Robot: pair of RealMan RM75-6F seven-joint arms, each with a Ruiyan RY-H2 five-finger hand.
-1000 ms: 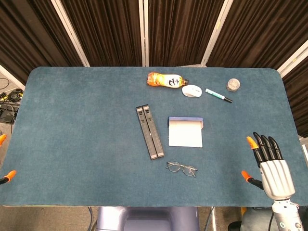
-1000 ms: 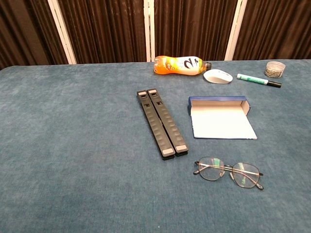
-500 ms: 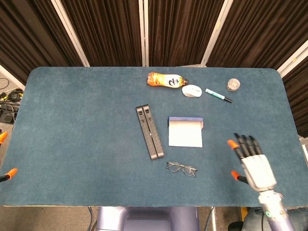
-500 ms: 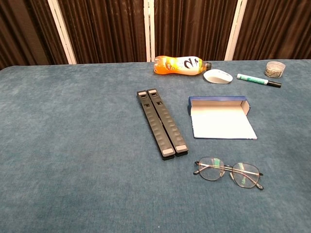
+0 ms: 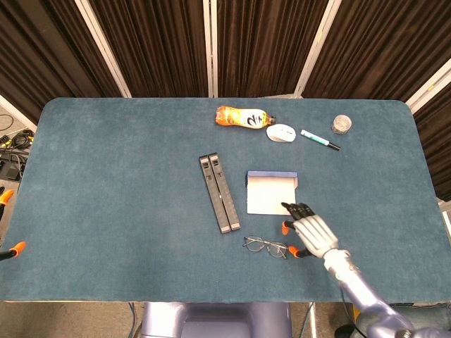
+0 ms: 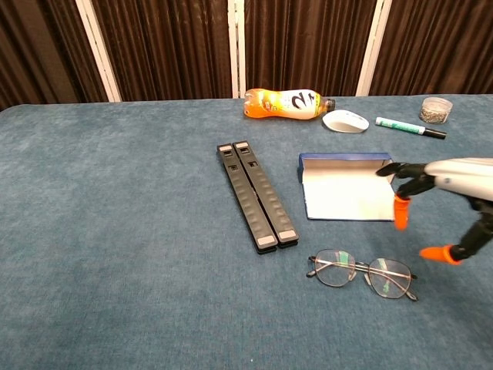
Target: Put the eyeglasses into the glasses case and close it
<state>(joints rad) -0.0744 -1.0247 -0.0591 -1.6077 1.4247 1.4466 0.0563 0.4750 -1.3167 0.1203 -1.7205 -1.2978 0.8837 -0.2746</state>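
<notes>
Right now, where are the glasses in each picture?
Head view: the eyeglasses lie low and just right of the middle, beside the right hand.
Chest view: the eyeglasses lie low and to the right, below the right hand.
Shared landmark: the open glasses case lies just beyond them in both views.

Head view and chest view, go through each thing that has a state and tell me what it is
glasses case: open, lid flat, empty
eyeglasses: on the table, outside the case
right hand: open, above the table, holds nothing
left hand: only fingertips show
marker: capped
orange bottle: lying on its side
</notes>
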